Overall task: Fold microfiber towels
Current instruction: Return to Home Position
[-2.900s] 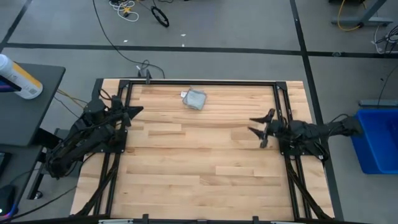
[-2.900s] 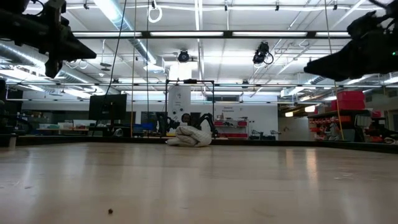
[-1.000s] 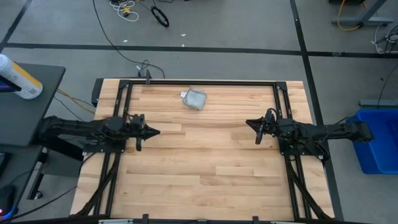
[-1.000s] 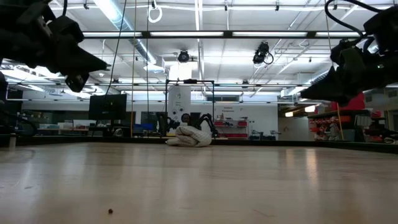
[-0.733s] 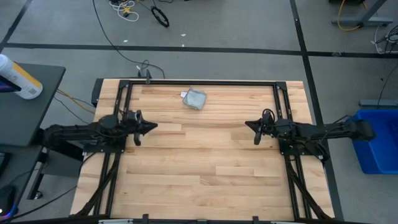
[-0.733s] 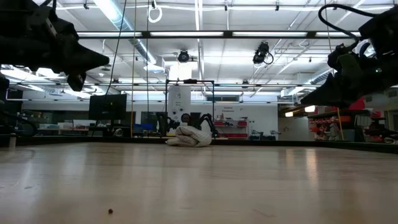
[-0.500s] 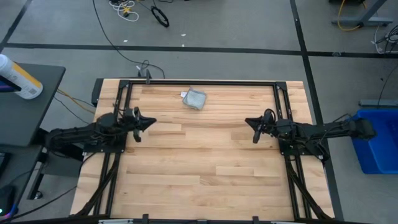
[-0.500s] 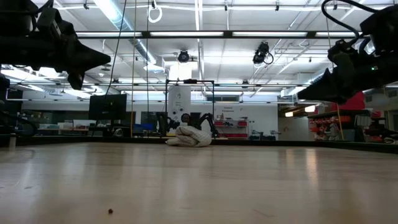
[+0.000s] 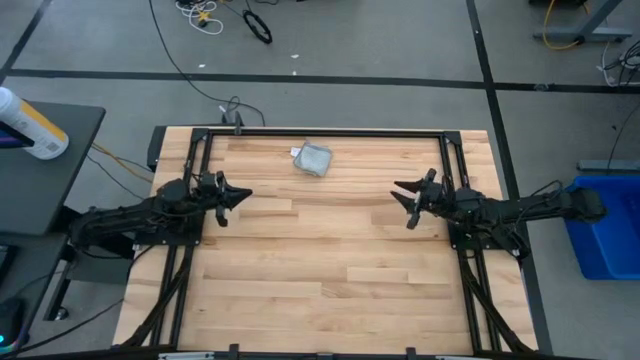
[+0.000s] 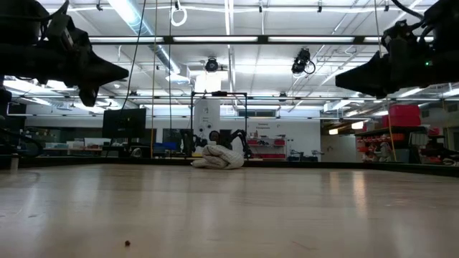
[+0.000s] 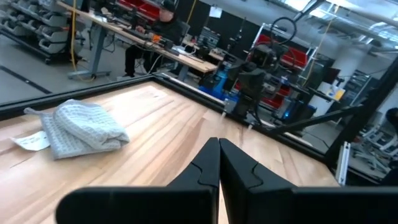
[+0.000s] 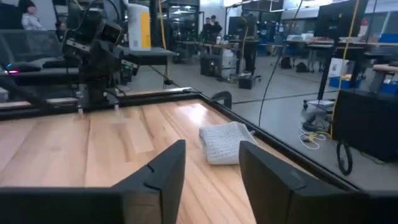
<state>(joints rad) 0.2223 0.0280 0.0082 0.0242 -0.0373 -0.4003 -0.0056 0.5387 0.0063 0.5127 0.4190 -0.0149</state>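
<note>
A pale wooden table [image 9: 320, 260] is filling the middle of the high view; a folded microfiber towel [image 9: 314, 160] is lying on it near the upper edge, centre.

I have the folded towel [image 9: 315, 160] lying on the bench [image 9: 330, 285] close to its far edge, about midway between the left and right sides, with its tag [image 9: 297, 152] on the side toward the left arm. My left gripper [image 9: 246, 195] hangs above the bench's left side, fingers together, nearer the front than the towel and well apart from it. My right gripper [image 9: 402, 206] hangs above the right side, facing the left one, fingers spread, also well apart from the towel. A bin [image 9: 607, 228] stands beyond the bench's right edge. A bottle [image 9: 30, 125] lies on a side table [image 9: 60, 190] off the left edge.
</note>
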